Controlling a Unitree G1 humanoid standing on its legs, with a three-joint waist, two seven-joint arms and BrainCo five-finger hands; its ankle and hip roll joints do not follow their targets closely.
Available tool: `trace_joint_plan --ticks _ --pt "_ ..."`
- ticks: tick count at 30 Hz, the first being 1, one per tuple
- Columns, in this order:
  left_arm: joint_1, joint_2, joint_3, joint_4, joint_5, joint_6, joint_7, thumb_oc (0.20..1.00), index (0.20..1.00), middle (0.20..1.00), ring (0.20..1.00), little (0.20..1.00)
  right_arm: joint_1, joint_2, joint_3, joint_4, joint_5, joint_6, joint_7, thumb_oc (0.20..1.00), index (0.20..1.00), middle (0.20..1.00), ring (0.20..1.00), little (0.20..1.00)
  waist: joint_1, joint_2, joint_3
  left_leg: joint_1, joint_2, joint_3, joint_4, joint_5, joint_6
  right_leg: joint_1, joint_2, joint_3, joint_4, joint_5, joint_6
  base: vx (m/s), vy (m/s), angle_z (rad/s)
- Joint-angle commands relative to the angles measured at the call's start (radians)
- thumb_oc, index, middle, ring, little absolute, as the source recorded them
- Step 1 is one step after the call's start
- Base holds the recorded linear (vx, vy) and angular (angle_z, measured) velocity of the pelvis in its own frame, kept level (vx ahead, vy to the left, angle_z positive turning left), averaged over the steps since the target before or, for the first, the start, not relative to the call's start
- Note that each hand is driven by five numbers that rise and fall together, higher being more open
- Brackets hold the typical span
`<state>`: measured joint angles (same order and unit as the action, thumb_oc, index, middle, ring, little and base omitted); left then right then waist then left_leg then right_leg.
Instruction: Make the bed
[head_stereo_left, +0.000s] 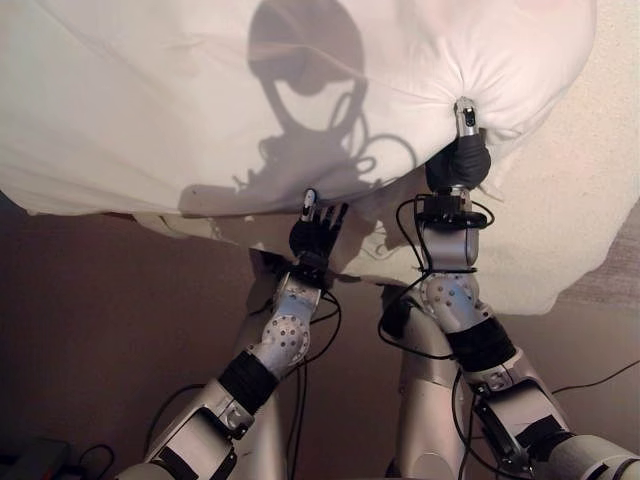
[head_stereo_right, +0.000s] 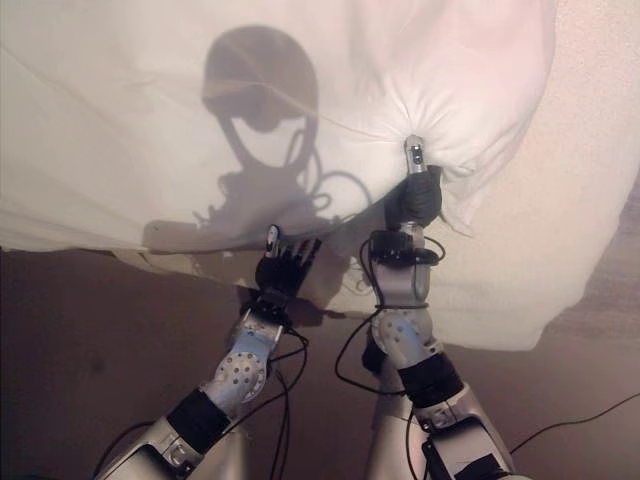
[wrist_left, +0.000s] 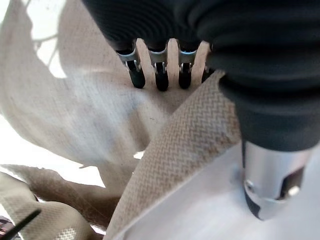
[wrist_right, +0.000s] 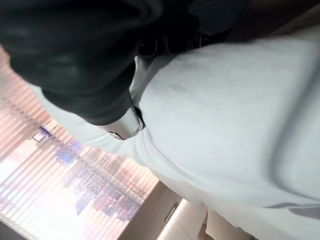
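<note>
Right hand up high, thumb and curled fingers pinching a fold of the white duvet — cloth puckered into radiating creases at the grip, lifted clear above the textured cream bedspread. Left hand lower, just at the duvet's drooping near edge, fingers straight and spread, gripping nothing; in its wrist view dark fingertips resting against beige woven cloth beside a white sheet. Duvet hanging across most of both eye views, near edge sagging over the brown floor.
</note>
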<state>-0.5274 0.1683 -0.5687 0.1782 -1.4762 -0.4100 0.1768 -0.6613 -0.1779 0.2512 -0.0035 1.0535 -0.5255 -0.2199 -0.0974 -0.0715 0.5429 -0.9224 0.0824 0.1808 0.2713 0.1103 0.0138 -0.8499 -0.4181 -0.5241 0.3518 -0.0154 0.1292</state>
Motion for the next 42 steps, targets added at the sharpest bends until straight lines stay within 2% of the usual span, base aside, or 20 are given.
trace_joint_plan --ticks 1,8,16,26,34,42 --pt "-0.250 -0.142 -0.062 -0.142 0.056 -0.004 -0.139 1.000 1.000 1.000 1.000 1.000 -0.050 -0.021 -0.009 -0.128 -0.011 -0.060 0.064 0.200 0.200 0.200 0.200 0.200 0.009 -0.036 -0.023 0.040 0.065 0.004 0.110 -0.154 -0.083 -0.008 -0.040 -0.036 0.028 0.126 0.089 0.00 0.000 0.00" --pt "-0.244 -0.105 0.107 -0.210 0.071 -0.128 -0.105 1.000 1.000 1.000 1.000 1.000 -0.025 -0.025 -0.031 -0.132 -0.004 -0.055 0.079 0.200 0.200 0.200 0.200 0.200 0.028 -0.030 -0.023 0.031 0.068 -0.003 0.114 -0.156 -0.086 -0.009 -0.041 -0.044 0.031 0.121 0.088 0.00 -0.001 0.00" --pt "-0.237 -0.033 0.253 -0.300 0.150 -0.210 -0.036 1.000 1.000 1.000 1.000 1.000 -0.007 -0.034 -0.051 -0.144 0.002 -0.039 0.092 0.200 0.200 0.200 0.200 0.200 0.046 -0.020 -0.023 0.020 0.072 -0.007 0.117 -0.154 -0.092 -0.012 -0.041 -0.052 0.031 0.118 0.086 0.00 0.003 -0.02" --pt "-0.204 0.044 0.366 -0.355 0.232 -0.248 0.025 1.000 1.000 1.000 1.000 1.000 0.014 -0.054 -0.056 -0.141 0.002 -0.011 0.106 0.200 0.200 0.200 0.200 0.200 0.060 -0.012 -0.023 0.015 0.072 -0.010 0.114 -0.151 -0.094 -0.012 -0.044 -0.056 0.032 0.118 0.083 0.00 0.000 0.00" --pt "-0.148 0.099 0.426 -0.412 0.268 -0.245 0.032 1.000 1.000 1.000 1.000 1.000 0.036 -0.083 -0.064 -0.151 -0.007 0.007 0.116 0.200 0.200 0.200 0.200 0.200 0.073 0.006 -0.023 0.015 0.067 -0.010 0.112 -0.149 -0.093 -0.013 -0.050 -0.059 0.034 0.118 0.081 0.00 0.004 0.00" --pt "-0.117 0.106 0.453 -0.493 0.299 -0.254 0.028 1.000 1.000 1.000 1.000 1.000 0.057 -0.098 -0.064 -0.166 -0.015 0.023 0.123 0.200 0.200 0.200 0.200 0.200 0.078 0.014 -0.023 0.012 0.067 -0.006 0.116 -0.152 -0.092 -0.023 -0.057 -0.057 0.044 0.118 0.082 0.00 0.000 0.00"
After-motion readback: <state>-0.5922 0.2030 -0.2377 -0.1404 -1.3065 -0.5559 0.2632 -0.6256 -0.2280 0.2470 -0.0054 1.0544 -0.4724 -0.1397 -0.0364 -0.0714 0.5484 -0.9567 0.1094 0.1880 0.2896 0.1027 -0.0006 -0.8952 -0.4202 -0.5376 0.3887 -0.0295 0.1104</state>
